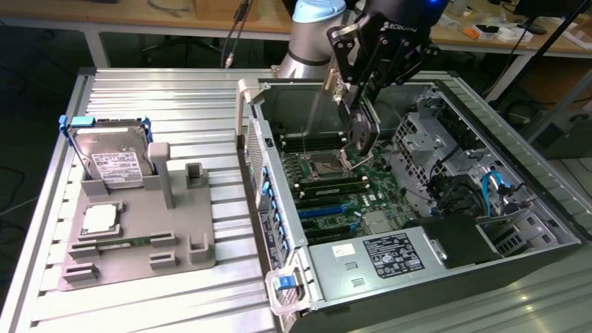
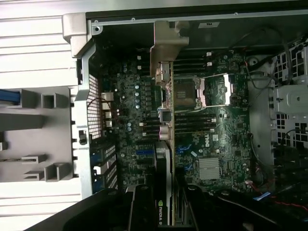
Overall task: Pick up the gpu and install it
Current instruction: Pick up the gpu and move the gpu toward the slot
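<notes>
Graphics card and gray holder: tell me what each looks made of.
Graphics card: dark circuit board, likely fibreglass, with a dull silvery bracket, apparently sheet metal. Gray holder: matte, uniform gray with blocky slots, probably plastic.

We see a wide table (image 1: pixel 138 90) of ribbed, silvery metal profiles in the middle of the room. Behind it stands a wooden workbench (image 1: pixel 111 14) on white legs, with dark cables (image 1: pixel 238 28) hanging over its edge. The floor (image 1: pixel 23 139) beside the table is dark. The light is uneven, with glare on the table.
</notes>
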{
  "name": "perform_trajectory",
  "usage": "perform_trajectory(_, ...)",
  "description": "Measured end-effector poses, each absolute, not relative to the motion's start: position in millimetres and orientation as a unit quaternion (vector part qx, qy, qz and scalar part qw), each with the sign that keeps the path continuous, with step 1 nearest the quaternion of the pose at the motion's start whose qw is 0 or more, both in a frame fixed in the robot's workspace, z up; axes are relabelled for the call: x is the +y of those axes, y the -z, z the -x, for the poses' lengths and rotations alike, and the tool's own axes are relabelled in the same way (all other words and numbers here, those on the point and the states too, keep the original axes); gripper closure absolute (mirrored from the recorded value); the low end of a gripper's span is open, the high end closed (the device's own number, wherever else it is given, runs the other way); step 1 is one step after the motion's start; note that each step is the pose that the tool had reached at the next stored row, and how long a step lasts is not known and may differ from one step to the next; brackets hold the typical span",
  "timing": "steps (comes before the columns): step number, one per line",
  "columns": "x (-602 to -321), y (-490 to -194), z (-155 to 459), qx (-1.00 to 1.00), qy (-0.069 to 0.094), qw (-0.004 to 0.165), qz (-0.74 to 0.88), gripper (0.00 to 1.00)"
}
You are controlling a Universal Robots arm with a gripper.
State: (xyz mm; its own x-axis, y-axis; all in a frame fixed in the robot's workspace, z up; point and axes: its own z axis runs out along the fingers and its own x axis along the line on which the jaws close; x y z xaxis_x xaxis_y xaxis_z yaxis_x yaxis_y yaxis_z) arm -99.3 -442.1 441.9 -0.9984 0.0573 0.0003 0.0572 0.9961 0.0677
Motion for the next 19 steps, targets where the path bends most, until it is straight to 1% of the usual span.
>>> perform_trajectory(19,-442,-442,76,0.999,-0.034,0.001,-0.029,0.73)
